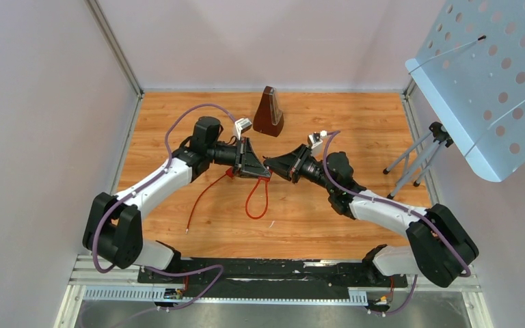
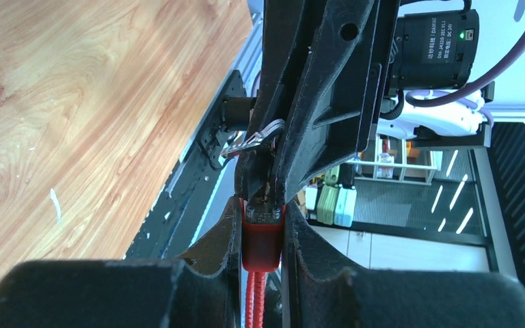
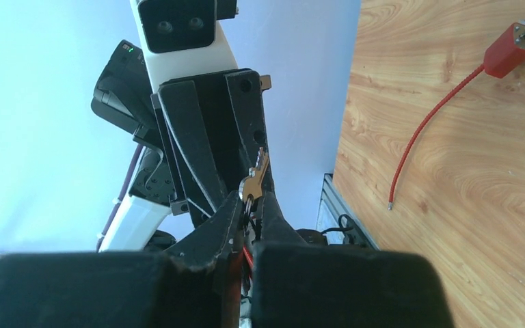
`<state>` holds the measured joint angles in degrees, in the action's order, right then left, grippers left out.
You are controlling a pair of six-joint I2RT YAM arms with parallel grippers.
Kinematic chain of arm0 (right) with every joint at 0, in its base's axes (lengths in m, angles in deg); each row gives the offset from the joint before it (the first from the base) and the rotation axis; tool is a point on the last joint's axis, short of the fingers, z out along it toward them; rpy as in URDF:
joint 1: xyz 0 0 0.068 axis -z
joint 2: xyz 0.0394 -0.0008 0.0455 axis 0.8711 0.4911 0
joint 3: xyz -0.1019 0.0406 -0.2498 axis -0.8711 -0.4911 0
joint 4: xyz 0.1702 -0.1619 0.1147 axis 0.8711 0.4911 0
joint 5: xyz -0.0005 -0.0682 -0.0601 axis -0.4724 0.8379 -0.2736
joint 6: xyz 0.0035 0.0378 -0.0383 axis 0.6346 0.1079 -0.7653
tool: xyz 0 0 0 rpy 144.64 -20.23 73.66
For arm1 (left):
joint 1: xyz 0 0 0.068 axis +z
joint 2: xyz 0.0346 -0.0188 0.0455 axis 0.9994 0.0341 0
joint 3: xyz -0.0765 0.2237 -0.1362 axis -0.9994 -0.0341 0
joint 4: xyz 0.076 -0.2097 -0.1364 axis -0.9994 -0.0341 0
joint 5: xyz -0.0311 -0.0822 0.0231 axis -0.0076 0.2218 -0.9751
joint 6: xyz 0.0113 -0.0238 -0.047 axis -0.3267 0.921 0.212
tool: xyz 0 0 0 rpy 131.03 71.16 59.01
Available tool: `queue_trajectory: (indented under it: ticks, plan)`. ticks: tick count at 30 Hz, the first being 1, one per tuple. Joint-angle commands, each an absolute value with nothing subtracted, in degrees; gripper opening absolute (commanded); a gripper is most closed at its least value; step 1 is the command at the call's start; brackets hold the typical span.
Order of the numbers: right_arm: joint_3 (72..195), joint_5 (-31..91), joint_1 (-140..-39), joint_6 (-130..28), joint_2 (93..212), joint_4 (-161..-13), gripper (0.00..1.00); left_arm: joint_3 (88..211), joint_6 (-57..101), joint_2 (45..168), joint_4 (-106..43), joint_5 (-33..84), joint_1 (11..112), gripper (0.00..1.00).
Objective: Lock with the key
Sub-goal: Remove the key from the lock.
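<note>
Red block-shaped padlock (image 2: 262,244), pinched in the left hand (image 2: 263,210), meets a small brass key (image 3: 254,179) clamped in the right hand (image 3: 251,203); dark pyramid-shaped metronome (image 1: 268,113) stands behind on the wooden bench (image 1: 355,219)

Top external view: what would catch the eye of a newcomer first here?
Over the middle of the table, the left hand, clamped on a red padlock, meets the right hand, which pinches a key close to it. Behind them stands a brown pyramid-shaped metronome.

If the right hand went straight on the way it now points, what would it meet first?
The red padlock clamped in the left hand, directly ahead; they seem nearly touching, though depth is unclear.
</note>
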<state>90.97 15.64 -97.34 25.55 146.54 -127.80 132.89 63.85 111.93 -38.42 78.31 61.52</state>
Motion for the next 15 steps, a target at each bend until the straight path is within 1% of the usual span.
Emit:
queue_trajectory:
  ticks: [1,6,9,15]
  plan:
    - [89.96,17.89,-97.28,20.15,146.53,-138.29,0.0,130.68,62.77,108.35,-37.42,81.34,61.26,0.0]
    - [87.97,17.75,-94.57,19.71,149.69,-151.17,0.0,126.81,58.41,105.11,-39.14,85.95,60.75,0.0]
    - [88.42,15.73,-93.42,19.48,152.6,-159.0,0.0,125.71,53.78,102.73,-42.78,87.31,59.67,0.0]
    - [92.8,7.81,-93.35,13.04,155.0,-160.14,0.0,126.28,47.65,102.28,-48.67,88.69,59.27,0.0]
